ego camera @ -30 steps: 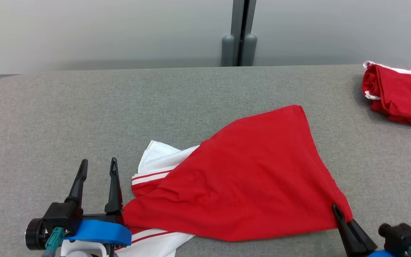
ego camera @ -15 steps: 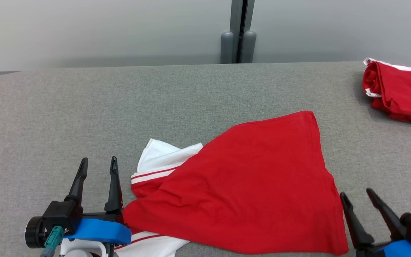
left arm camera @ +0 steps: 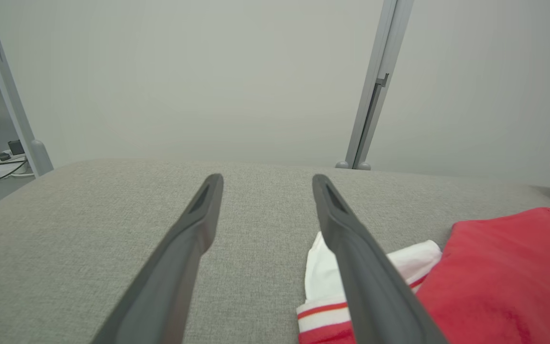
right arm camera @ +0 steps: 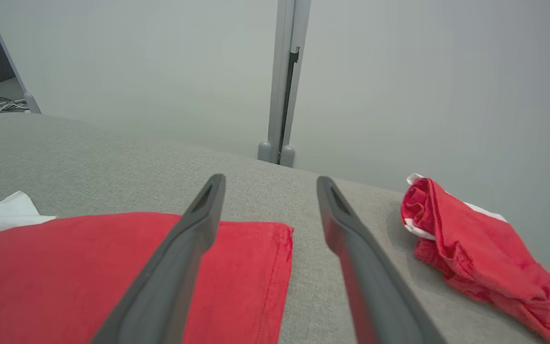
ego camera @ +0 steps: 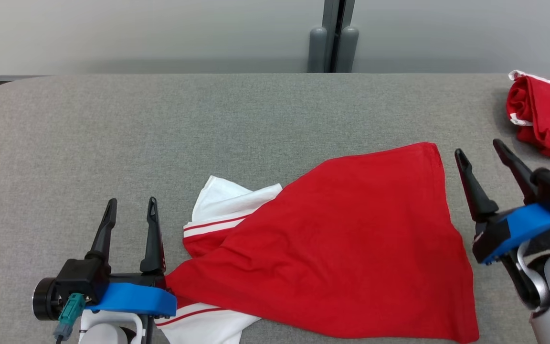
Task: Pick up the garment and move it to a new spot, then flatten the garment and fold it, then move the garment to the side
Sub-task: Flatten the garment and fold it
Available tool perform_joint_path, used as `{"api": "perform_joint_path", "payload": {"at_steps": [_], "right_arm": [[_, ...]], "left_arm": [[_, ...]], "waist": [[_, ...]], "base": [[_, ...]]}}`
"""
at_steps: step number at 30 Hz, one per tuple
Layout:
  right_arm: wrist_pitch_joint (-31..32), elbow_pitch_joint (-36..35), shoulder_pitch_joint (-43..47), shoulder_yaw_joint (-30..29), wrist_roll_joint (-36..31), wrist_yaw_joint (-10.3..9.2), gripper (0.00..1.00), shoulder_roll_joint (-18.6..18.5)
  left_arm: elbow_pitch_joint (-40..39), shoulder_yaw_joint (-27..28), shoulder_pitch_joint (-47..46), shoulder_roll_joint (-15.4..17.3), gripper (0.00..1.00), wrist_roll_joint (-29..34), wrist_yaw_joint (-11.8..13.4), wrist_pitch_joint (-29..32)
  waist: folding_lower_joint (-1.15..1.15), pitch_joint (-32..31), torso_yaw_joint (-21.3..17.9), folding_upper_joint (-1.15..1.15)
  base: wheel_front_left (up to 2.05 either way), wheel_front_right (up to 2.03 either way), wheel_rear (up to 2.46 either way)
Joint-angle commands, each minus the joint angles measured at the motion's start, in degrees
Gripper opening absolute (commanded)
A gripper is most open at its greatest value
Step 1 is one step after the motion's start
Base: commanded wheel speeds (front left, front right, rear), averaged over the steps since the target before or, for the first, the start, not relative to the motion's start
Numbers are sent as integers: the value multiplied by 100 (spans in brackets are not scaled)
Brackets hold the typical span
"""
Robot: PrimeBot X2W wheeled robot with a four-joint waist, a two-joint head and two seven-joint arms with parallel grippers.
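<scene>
A red garment (ego camera: 342, 248) with white, red-striped sleeves lies spread on the grey table (ego camera: 208, 124), its red body reaching to the front edge. The garment (right arm camera: 89, 277) also lies under the right wrist view's fingers, and the garment (left arm camera: 494, 282) lies at the right of the left wrist view. My left gripper (ego camera: 131, 210) stands open at the lower left, just left of the garment's near corner, nothing between its fingers. Open as well, my right gripper (ego camera: 480, 150) hovers beside the garment's right edge, holding nothing.
A second red and white garment (ego camera: 547, 119) lies crumpled at the table's far right edge, and again this garment (right arm camera: 475, 253) is right of my right fingers. A grey post (ego camera: 334, 36) stands behind the table. Bare grey surface stretches across the left and back.
My right gripper opened, let go of the garment's near right corner and moved away up the table beside its right edge. The corner now lies flat. The camera shifted slightly.
</scene>
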Motion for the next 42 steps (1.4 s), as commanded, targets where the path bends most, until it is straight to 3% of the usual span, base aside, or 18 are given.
{"api": "perform_joint_path", "payload": {"at_steps": [1,17,27,28,29,30,31,42], "right_arm": [[-56,288,-323,51,-4,2,100,-79],[-276,3199,-1939,168,-140,2,100,-321],[-390,4382,-2388,418,71,2,99,-181],[-405,4445,-2422,459,95,2,41,-168],[-473,4481,-2470,499,121,2,8,-152],[-473,4481,-2470,499,121,2,8,-152],[-508,4529,-2522,525,145,2,0,-160],[-1036,4908,-3744,446,255,2,0,-352]], "left_arm": [[-21,-16,-95,-2,100,10,4,-14],[-14,-257,-503,-2,100,-154,46,-15],[-4,-346,-595,-3,100,-196,74,-15],[4,-343,-599,-2,100,-196,73,-14],[13,-341,-604,-2,100,-195,76,-15],[13,-341,-604,-2,100,-195,76,-15],[16,-341,-613,-2,100,-198,78,-14],[51,-452,-724,-1,100,-267,89,-15]], "waist": [[-1,87,79,0],[-1,685,662,0],[-1,810,791,0],[-1,816,791,0],[-1,820,789,0],[-1,820,789,0],[-1,825,787,0],[-1,888,887,0]], "base": [[0,0,0],[0,0,0],[0,0,0],[0,0,0],[0,0,0],[0,0,0],[0,0,0],[0,0,0]]}}
